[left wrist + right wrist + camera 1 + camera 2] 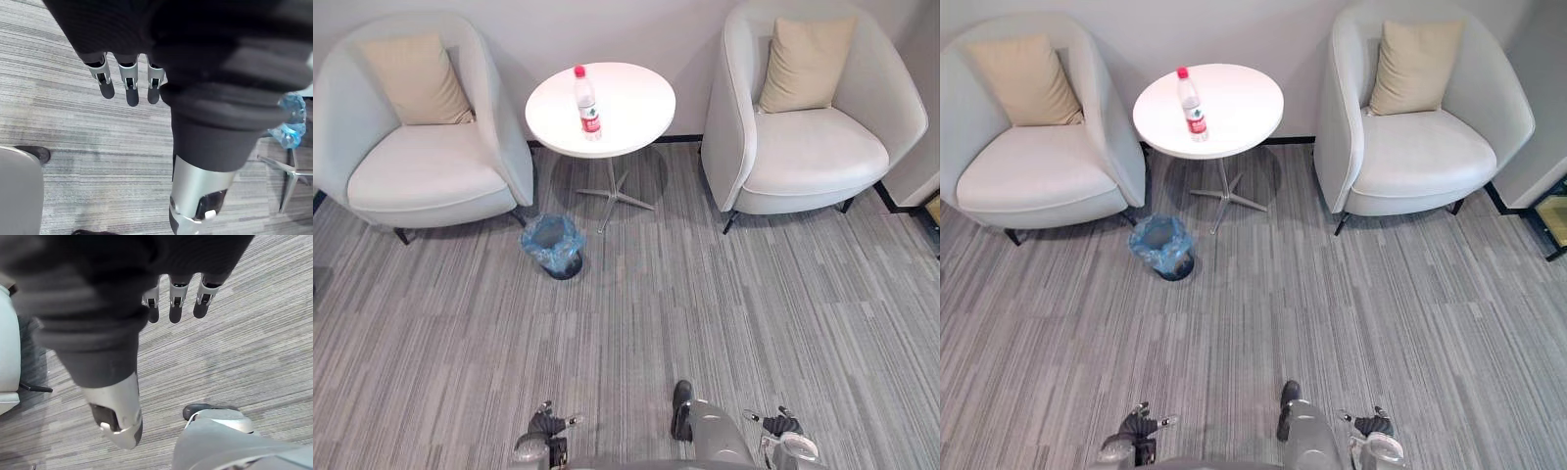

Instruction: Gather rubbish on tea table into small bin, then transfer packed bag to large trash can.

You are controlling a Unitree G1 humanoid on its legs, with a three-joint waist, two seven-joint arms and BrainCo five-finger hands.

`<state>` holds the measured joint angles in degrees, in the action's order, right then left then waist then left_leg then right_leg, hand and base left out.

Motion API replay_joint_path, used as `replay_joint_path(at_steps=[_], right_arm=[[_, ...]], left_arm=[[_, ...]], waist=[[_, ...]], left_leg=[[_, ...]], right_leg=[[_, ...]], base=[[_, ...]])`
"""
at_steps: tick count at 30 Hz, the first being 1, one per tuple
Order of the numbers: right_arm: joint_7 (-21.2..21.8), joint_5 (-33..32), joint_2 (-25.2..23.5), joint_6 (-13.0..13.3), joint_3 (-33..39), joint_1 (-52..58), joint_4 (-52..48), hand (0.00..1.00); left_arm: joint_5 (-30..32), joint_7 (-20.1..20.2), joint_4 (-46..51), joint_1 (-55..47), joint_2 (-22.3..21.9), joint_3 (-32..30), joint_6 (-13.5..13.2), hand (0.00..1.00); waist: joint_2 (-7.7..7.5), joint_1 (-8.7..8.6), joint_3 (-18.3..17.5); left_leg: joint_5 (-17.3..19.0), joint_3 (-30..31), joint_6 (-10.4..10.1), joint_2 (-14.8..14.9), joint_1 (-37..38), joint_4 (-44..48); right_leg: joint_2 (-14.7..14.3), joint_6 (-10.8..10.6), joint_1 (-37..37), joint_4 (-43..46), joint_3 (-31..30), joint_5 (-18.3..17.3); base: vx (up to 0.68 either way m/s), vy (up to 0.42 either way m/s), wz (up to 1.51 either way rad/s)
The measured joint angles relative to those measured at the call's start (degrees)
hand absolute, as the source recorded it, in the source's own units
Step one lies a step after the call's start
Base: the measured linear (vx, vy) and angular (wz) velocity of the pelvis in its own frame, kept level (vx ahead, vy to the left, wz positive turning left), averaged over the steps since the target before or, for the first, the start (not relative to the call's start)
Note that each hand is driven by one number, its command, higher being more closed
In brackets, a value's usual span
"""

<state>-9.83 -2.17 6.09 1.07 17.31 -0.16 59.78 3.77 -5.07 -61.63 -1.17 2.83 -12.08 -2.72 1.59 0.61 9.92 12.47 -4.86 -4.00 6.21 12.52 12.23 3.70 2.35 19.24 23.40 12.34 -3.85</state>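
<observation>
A clear plastic bottle (587,102) with a red cap and red label stands upright on the round white tea table (636,108). Below the table's left side, on the carpet, sits a small dark bin (554,246) lined with a blue bag. Both hands hang low at the near edge of the eye views, far from table and bin: my left hand (544,427) and my right hand (781,425). In the wrist views the left hand's fingers (128,84) and the right hand's fingers (175,303) are relaxed over bare carpet and hold nothing.
Two pale armchairs flank the table, the left armchair (421,157) and the right armchair (813,147), each with a beige cushion. Grey striped carpet stretches between me and the table. The wall runs behind the table.
</observation>
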Motion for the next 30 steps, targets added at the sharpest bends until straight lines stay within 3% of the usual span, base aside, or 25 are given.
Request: replay_joint_path(at_steps=[2, 3, 4, 5, 6, 9, 12, 13, 14, 15, 16, 19, 20, 21, 22, 24, 26, 28, 30], right_arm=[[0.0, 0.0, -1.1, 0.0, -0.3, 0.7, -0.2, 0.00], [0.0, -0.1, -1.6, 0.1, -1.1, 0.8, -0.7, 0.00], [0.0, -0.4, -2.0, 0.1, -2.6, 0.9, -1.0, 0.00], [0.0, -0.8, -2.7, 0.1, -2.9, 0.8, -1.8, 0.00], [-0.1, -1.3, -3.0, 0.2, -2.9, 0.8, -2.3, 0.00], [-0.2, -3.0, -3.5, 0.4, -2.4, 0.9, -4.2, 0.00], [-0.2, -3.2, -3.5, 0.4, -1.4, 0.6, -4.5, 0.00], [-0.2, -3.3, -3.1, 0.4, -1.0, 0.7, -4.3, 0.00], [-0.2, -3.4, -2.8, 0.3, -0.3, 0.9, -4.2, 0.00], [-0.3, -3.5, -3.0, 0.3, -0.1, 0.9, -3.4, 0.00], [-0.2, -3.5, -3.8, 0.3, -0.1, 0.9, -2.9, 0.00], [-0.2, -2.7, -3.4, 0.2, 0.2, 0.9, -2.5, 0.00], [-0.1, -1.8, -3.3, 0.2, 0.2, 1.1, -2.5, 0.00], [0.0, -1.5, -3.5, 0.1, -0.1, 1.2, -2.6, 0.00], [0.0, -1.2, -3.5, 0.0, -0.4, 1.2, -2.6, 0.00], [0.1, -0.5, -3.4, -0.1, -0.4, 1.3, -2.6, 0.00], [0.1, 0.1, -3.3, -0.1, -0.4, 1.1, -2.8, 0.00], [0.1, 0.1, -3.2, -0.1, -0.4, 1.1, -2.8, 0.00], [0.1, 0.0, -3.3, -0.1, -0.3, 1.3, -2.8, 0.00]], left_arm=[[0.1, 0.1, 0.4, 0.1, -0.9, -1.7, 0.0, 0.00], [0.2, 0.1, 0.7, -0.1, -1.4, -2.4, 0.0, 0.00], [-0.1, 0.2, 2.1, -0.4, -2.1, -3.5, 0.0, 0.00], [-0.2, 0.2, 3.8, -0.5, -2.1, -3.6, 0.0, 0.00], [-0.3, 0.2, 4.2, -0.7, -2.0, -3.6, 0.0, 0.00], [-0.4, 0.1, 6.0, -0.3, -2.2, -3.4, 0.0, 0.00], [-0.5, 0.1, 6.2, 0.0, -2.4, -3.3, -0.1, 0.00], [-0.5, 0.1, 6.1, -0.1, -2.7, -3.2, -0.1, 0.00], [-0.6, 0.1, 6.0, -0.1, -2.8, -3.2, -0.2, 0.00], [-0.9, 0.1, 5.7, -0.1, -2.7, -3.4, -0.4, 0.00], [-0.8, 0.0, 5.5, -0.1, -1.9, -3.2, -0.3, 0.00], [-0.9, 0.0, 5.2, 0.0, -1.4, -3.3, -0.4, 0.00], [-0.9, 0.0, 4.7, 0.0, -1.4, -2.9, -0.3, 0.00], [-0.9, 0.0, 4.1, 0.0, -1.3, -1.1, -0.2, 0.00], [-0.9, 0.1, 3.7, 0.0, -0.8, -0.3, -0.1, 0.00], [-0.9, 0.0, 3.5, -0.4, -0.5, 0.6, 0.2, 0.00], [-0.9, 0.0, 3.5, -0.5, -0.3, 0.4, 0.4, 0.00], [-0.9, 0.0, 3.6, -0.7, -0.4, 0.4, 0.4, 0.00], [-1.0, -0.1, 3.6, -0.6, -0.4, 0.1, 0.4, 0.00]], waist=[[0.12, 0.00, 0.1], [0.21, 0.16, 0.2], [0.41, 0.35, 0.4], [0.37, 0.62, 0.5], [-0.13, 0.77, 0.8], [-0.23, 2.01, 0.8], [-0.44, 2.43, 0.9], [-0.29, 2.92, 0.8], [0.00, 3.54, 0.6], [-0.33, 3.91, 0.1], [-2.48, 3.75, -0.9], [-3.23, 4.34, -1.4], [-3.29, 4.71, -1.5], [-3.28, 4.46, -1.5], [-3.26, 3.82, -1.5], [-3.11, 3.24, -1.4], [-2.53, 3.32, -1.0], [-1.59, 2.99, -0.5], [-1.09, 1.64, -0.4]], left_leg=[[-1.2, 1.0, -2.0, 2.3, -5.1, 14.2], [-3.6, 1.7, -5.0, 4.2, -9.5, 25.3], [-3.5, 1.3, -5.4, 6.9, -15.4, 38.4], [-2.7, -0.9, -4.0, 8.9, -20.0, 45.6], [-2.2, -2.1, -3.2, 9.3, -21.9, 47.0], [-0.2, -8.6, 0.1, 9.6, -28.0, 39.5], [-1.0, -11.4, 0.2, 5.6, -29.9, 17.5], [-4.0, -10.8, -0.3, 3.4, -28.5, 7.7], [-7.2, -10.3, 0.5, 2.6, -28.1, 4.5], [-10.9, -9.4, 3.5, 0.9, -27.1, 4.3], [-8.0, -9.9, 4.5, -1.1, -27.6, 6.1], [-1.8, -11.9, 5.8, -2.5, -26.8, 11.0], [0.1, -13.0, 6.4, -3.4, -24.1, 10.5], [1.8, -13.2, 7.0, -4.3, -21.5, 10.2], [3.0, -13.2, 7.3, -4.8, -19.8, 10.3], [4.2, -12.6, 7.8, -5.3, -16.3, 9.5], [4.8, -12.2, 7.6, -5.2, -10.3, 6.1], [4.7, -11.1, 7.6, -4.5, -5.9, 3.3], [4.7, -9.1, 7.6, -3.2, -3.4, 2.1]], right_leg=[[-0.9, -0.1, -3.8, -0.5, 1.6, -3.1], [-1.6, 0.3, -6.6, -1.8, 2.2, -4.0], [-2.7, 0.7, -10.0, -3.1, 2.9, -5.0], [-3.1, 1.9, -13.2, -4.2, 3.5, -6.2], [-3.1, 2.1, -14.7, -5.0, 3.6, -6.5], [-2.7, 1.2, -20.2, -9.2, 3.1, -7.1], [-0.7, -1.4, -23.5, -11.0, 2.9, -8.2], [-0.1, -2.9, -24.3, -11.7, 2.3, -9.2], [-0.1, -3.7, -24.7, -11.6, 1.5, -9.8], [1.0, -5.3, -26.0, -11.7, 0.2, -11.2], [3.1, -6.0, -26.3, -11.8, 0.0, -12.1], [6.0, -6.8, -25.1, -5.2, -4.4, -12.5], [7.7, -7.7, -21.6, 4.9, -6.7, -12.0], [9.2, -11.2, -17.1, 17.2, -8.5, -9.7], [9.7, -12.6, -14.4, 24.7, -9.5, -8.9], [10.5, -12.2, -10.1, 33.8, -9.1, -9.1], [10.3, -9.7, -4.4, 37.9, -5.5, -10.6], [9.5, -7.4, -1.9, 34.4, -2.3, -12.0], [7.2, -6.7, 0.8, 25.4, -1.5, -12.4]], base=[[0.40, -0.255, 0.42], [0.36, -0.201, 0.28], [0.40, -0.172, 0.20], [0.33, -0.095, 0.11], [0.35, -0.062, 0.05], [0.29, 0.004, -0.06], [0.47, 0.173, -0.01], [0.24, 0.131, -0.15], [0.42, 0.247, -0.30], [0.45, 0.221, -0.20], [0.55, 0.262, -0.09], [0.52, 0.239, -0.24], [0.54, 0.262, -0.20], [0.45, 0.178, -0.01], [0.44, 0.111, 0.24], [0.39, 0.049, 0.18], [0.43, -0.003, 0.07], [0.42, -0.076, 0.22], [0.39, -0.165, 0.47]])
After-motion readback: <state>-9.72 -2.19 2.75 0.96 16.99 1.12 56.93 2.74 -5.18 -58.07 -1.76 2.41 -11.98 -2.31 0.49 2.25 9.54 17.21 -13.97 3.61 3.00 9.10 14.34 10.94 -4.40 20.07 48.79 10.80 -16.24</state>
